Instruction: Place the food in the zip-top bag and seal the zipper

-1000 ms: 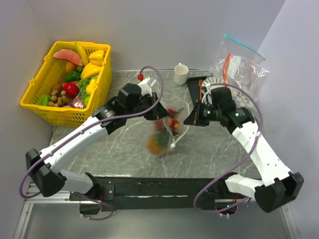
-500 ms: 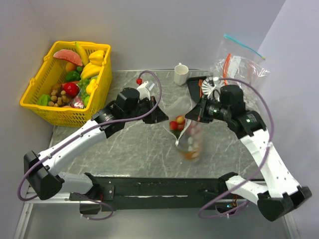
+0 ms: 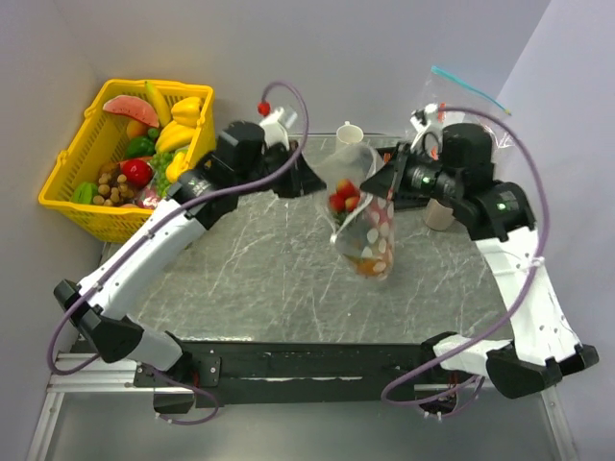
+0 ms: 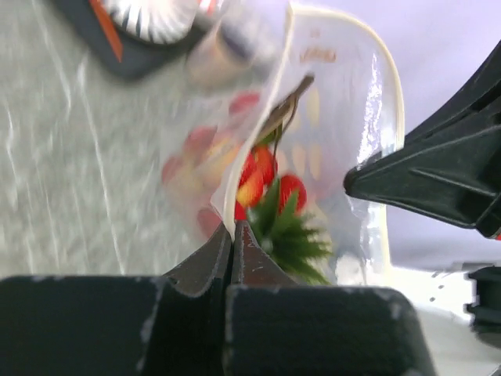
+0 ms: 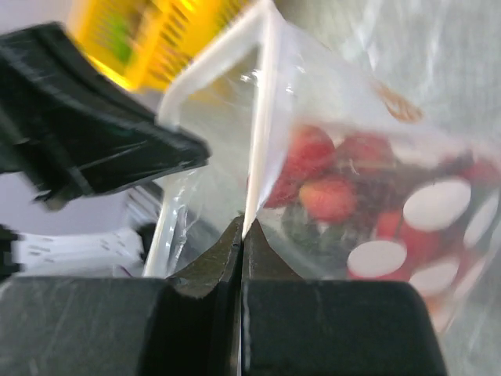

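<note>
Grey marbled worktop [image 3: 240, 279] spreads nearest. Above it the zip-top bag [image 3: 375, 240] hangs between the two arms, with strawberries [image 3: 343, 199] and green leaves [image 4: 291, 231] showing through its dotted plastic. The left fingers [image 4: 205, 265] are clenched on the zipper [image 5: 262, 102] at the bag's left side. The right fingers [image 5: 210, 268] are clenched on it at the right, and the mouth gapes in a loop between them. Farther back, the bag's mouth overlaps a white cup [image 3: 348, 132]. The right arm covers part of the spare clear bags [image 3: 471, 104] at far right. A yellow basket [image 3: 115, 223] of toy food sits far left.
</note>
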Tool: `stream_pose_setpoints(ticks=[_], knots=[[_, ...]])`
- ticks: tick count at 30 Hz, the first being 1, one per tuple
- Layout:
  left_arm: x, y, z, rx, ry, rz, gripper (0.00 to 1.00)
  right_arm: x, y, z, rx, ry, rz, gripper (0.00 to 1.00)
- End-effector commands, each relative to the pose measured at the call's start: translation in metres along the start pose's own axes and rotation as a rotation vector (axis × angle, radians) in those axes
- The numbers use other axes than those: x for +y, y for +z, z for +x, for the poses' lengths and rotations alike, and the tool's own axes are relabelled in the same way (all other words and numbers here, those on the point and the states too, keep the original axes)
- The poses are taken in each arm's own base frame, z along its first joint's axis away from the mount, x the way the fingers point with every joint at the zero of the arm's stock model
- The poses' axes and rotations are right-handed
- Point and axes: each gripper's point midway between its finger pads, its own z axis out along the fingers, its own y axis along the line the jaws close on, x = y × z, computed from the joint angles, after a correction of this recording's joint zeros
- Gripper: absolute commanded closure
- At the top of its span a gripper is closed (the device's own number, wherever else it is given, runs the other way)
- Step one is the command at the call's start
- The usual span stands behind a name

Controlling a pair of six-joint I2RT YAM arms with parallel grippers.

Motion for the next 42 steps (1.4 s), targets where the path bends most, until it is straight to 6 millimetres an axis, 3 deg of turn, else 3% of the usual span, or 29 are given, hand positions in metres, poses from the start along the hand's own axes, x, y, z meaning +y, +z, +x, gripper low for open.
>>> stream_pose_setpoints(ticks=[1, 2, 3, 4, 6, 8, 9, 11, 12, 14, 15, 18, 20, 23, 25, 26, 27, 31, 33, 36, 37, 38, 42], knots=[[0.0, -0.02, 0.002, -0.027, 0.029, 0.009, 0.99, 0.007, -0.018, 0.0, -0.061, -0.019, -0.023, 1.0], [-0.003, -0.012, 0.009, -0.047, 0.019, 0.078, 0.99, -0.004, -0.01, 0.01, -0.054, -0.004, -0.005, 1.0], [0.034, 0.007, 0.054, 0.033, -0.038, 0.036, 0.99, -0.008, -0.006, 0.014, -0.077, 0.003, -0.017, 1.0], [0.04, 0.01, 0.066, 0.042, -0.082, 0.046, 0.99, -0.028, 0.013, 0.044, 0.01, 0.043, -0.007, 1.0], [0.055, 0.021, 0.09, 0.079, -0.116, 0.054, 0.99, -0.031, 0.022, 0.052, 0.044, 0.061, -0.021, 1.0], [0.06, 0.024, 0.095, 0.12, -0.115, 0.021, 0.99, -0.025, 0.016, 0.044, 0.035, 0.048, -0.015, 1.0], [0.051, 0.021, 0.077, 0.08, -0.079, 0.021, 0.99, -0.015, 0.005, 0.027, -0.015, 0.021, -0.022, 1.0], [0.049, 0.013, 0.066, 0.059, -0.056, -0.009, 0.99, -0.011, -0.003, 0.018, -0.043, 0.009, -0.008, 1.0], [0.045, 0.008, 0.054, 0.02, -0.033, -0.019, 0.99, -0.012, -0.002, 0.021, -0.037, 0.012, -0.01, 1.0], [0.047, 0.006, 0.055, 0.021, -0.03, -0.03, 0.99, -0.014, 0.004, 0.03, -0.02, 0.018, -0.033, 1.0], [0.051, 0.006, 0.06, 0.027, -0.033, -0.036, 0.99, -0.029, 0.015, 0.048, 0.026, 0.048, -0.01, 1.0], [0.059, 0.008, 0.074, 0.04, -0.055, -0.034, 0.99, -0.046, 0.029, 0.074, 0.071, 0.088, -0.01, 1.0], [0.065, 0.009, 0.082, 0.054, -0.064, -0.039, 0.97, -0.048, 0.032, 0.079, 0.066, 0.095, -0.017, 1.0], [0.072, 0.007, 0.082, 0.045, -0.054, -0.08, 0.89, -0.058, 0.038, 0.085, 0.079, 0.096, 0.004, 1.0], [0.078, 0.004, 0.082, 0.047, -0.041, -0.115, 0.74, -0.061, 0.042, 0.089, 0.09, 0.095, 0.007, 1.0], [0.078, 0.002, 0.077, 0.035, -0.035, -0.129, 0.66, -0.063, 0.045, 0.09, 0.091, 0.097, 0.006, 1.0], [0.078, 0.0, 0.074, 0.027, -0.025, -0.138, 0.48, -0.064, 0.047, 0.091, 0.09, 0.1, 0.002, 1.0], [0.084, -0.013, 0.06, -0.008, 0.006, -0.216, 0.19, -0.064, 0.051, 0.097, 0.081, 0.117, -0.027, 1.0], [0.086, -0.031, 0.044, -0.04, 0.041, -0.282, 0.11, -0.064, 0.052, 0.098, 0.078, 0.119, -0.033, 1.0], [0.087, -0.067, 0.013, -0.066, 0.053, -0.332, 0.11, -0.065, 0.051, 0.101, 0.086, 0.114, -0.035, 1.0], [0.095, -0.081, -0.003, -0.095, 0.041, -0.37, 0.12, -0.065, 0.05, 0.102, 0.09, 0.113, -0.031, 1.0], [0.086, -0.1, -0.023, -0.14, 0.07, -0.373, 0.11, -0.066, 0.049, 0.103, 0.092, 0.108, -0.03, 1.0], [0.112, -0.155, -0.059, -0.24, 0.079, -0.548, 0.08, -0.065, 0.046, 0.106, 0.091, 0.101, -0.038, 1.0]])
